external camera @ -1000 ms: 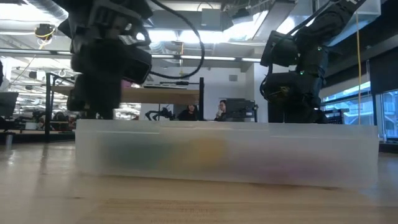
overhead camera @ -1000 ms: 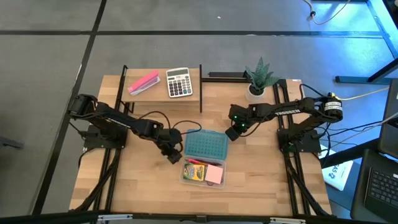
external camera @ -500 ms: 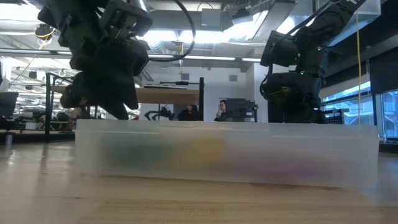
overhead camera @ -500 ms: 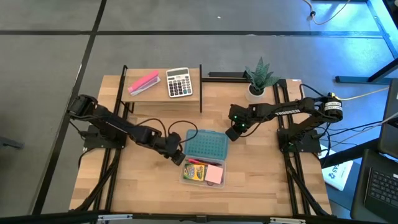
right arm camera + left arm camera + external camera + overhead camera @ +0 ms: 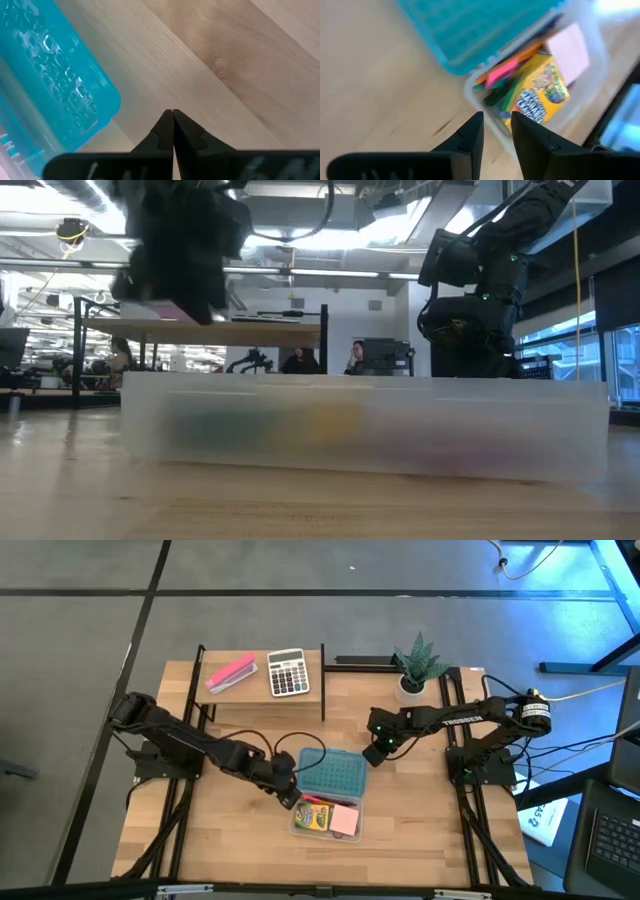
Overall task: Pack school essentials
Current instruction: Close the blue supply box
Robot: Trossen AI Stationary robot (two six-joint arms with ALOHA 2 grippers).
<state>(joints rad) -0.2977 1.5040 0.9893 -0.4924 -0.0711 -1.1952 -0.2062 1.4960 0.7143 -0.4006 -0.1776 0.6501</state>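
Note:
A clear plastic box point(image 5: 328, 817) point(image 5: 360, 425) stands on the table. In it lie the yellow-green crayon box point(image 5: 540, 95), the pink notepad point(image 5: 570, 47), an orange pencil point(image 5: 522, 54) and a small pink-red piece point(image 5: 500, 72); I see no scissors. A teal lid point(image 5: 330, 774) point(image 5: 45, 75) lies open beyond the box's far edge. My left gripper point(image 5: 288, 795) point(image 5: 497, 120) hangs above the box's left corner, fingers slightly open, touching nothing. My right gripper point(image 5: 372, 753) point(image 5: 172, 114) is shut over the bare table, beside the lid's right far corner.
A raised shelf at the far edge carries the grey-white calculator point(image 5: 288, 672) and the long pink block point(image 5: 230, 672). A potted plant point(image 5: 417, 665) stands at the far right. Bare wood lies near and left of the box. People sit in the room behind point(image 5: 355, 355).
My left gripper has moved toward the table's right and near edges, up to the box's left corner, and in the last half second it has risen above the box's rim. The box, its lid and my right arm have kept still.

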